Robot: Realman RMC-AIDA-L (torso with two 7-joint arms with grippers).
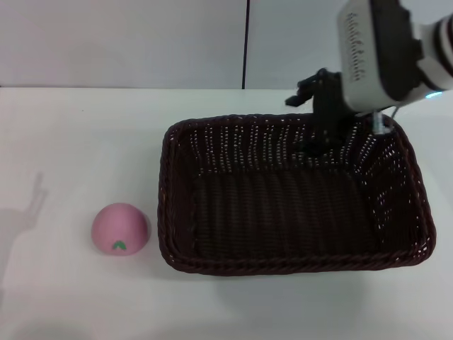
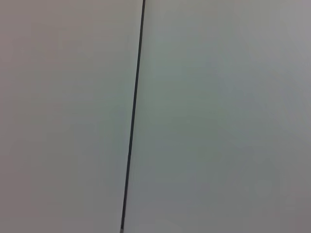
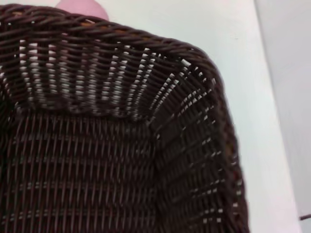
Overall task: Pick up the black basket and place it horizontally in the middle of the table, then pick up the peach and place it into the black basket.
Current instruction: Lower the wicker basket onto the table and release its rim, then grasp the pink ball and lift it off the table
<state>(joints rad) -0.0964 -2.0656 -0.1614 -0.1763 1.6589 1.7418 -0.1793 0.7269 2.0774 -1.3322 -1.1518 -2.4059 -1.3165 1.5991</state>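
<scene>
Dark wicker under the right gripper, peach waiting outside.

The basket [image 1: 294, 198] lies lengthwise on the table [image 1: 71, 127], right of centre, with the right gripper [image 1: 322, 134] dipped over its far rim near the back right corner; its fingers are apart, not clamped on the weave. The peach [image 1: 120, 228] sits on the table just beside the basket's left wall, not touching. The left gripper is out of sight. Risks, as I judge them: a one-corner hold could let the big basket tilt or swing, and dragging it leftward could knock the round peach rolling off.
</scene>
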